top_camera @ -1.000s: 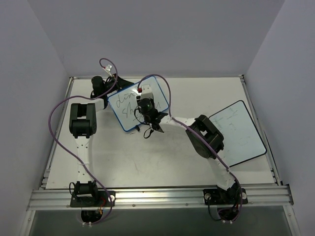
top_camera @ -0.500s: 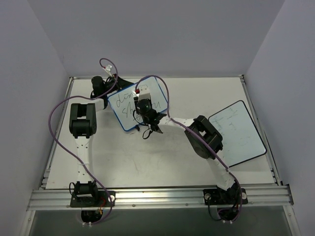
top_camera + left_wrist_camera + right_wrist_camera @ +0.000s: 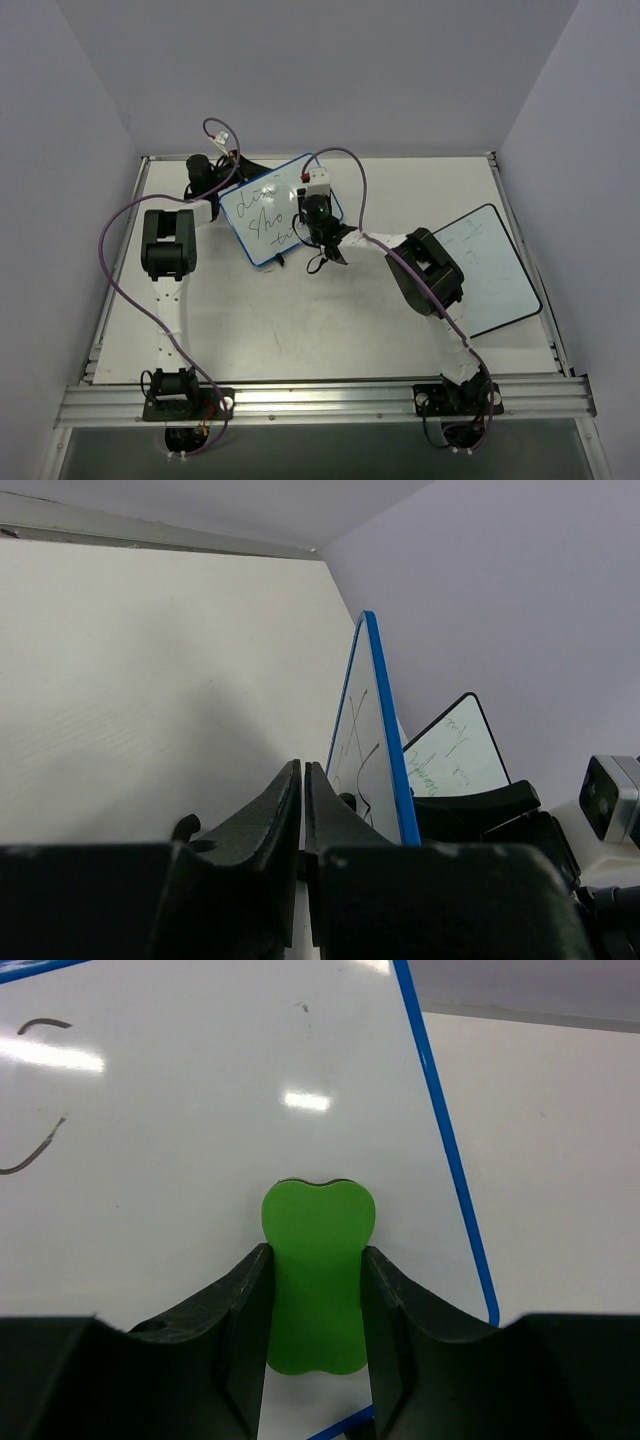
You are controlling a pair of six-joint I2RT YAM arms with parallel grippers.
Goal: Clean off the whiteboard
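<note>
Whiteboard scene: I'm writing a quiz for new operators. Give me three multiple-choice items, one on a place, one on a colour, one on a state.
1. Where does the black-framed board lie relative to the whiteboard?
A) left of it
B) right of it
C) on top of it

2. What colour is the eraser?
A) green
B) red
C) yellow

3. What is the state of the right gripper?
A) open and empty
B) shut on the eraser
C) out of view

Answers:
1 B, the top view shows it off to the right.
2 A, the right wrist view shows a green pad.
3 B, its fingers clamp the eraser's sides.
</note>
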